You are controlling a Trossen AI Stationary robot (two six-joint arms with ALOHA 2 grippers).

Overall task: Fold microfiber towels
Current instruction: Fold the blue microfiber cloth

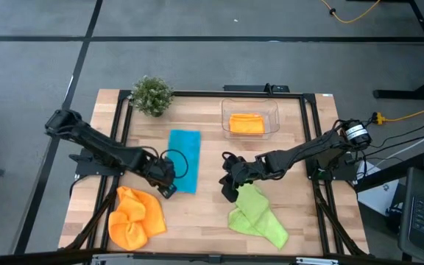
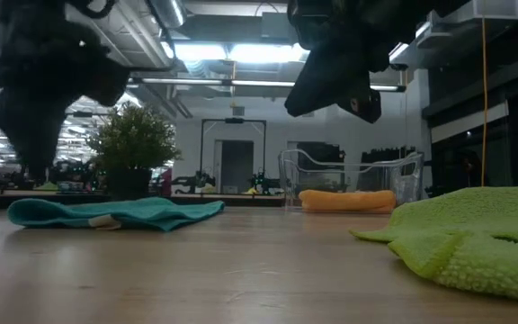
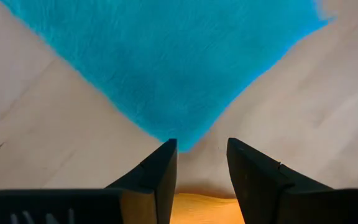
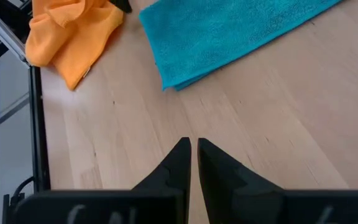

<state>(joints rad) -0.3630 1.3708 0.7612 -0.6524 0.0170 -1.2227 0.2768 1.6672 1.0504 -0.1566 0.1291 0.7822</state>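
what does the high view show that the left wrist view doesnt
Only the high view shows the green towel, the clear tub holding a folded orange towel, the potted plant and the right hand. Only the left wrist view shows the left hand up close, open at the teal towel's corner. Both share the teal towel, the crumpled orange towel and the wooden table.

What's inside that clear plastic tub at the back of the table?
The clear tub holds one folded orange towel, lying flat. Whether anything lies beneath it cannot be seen.
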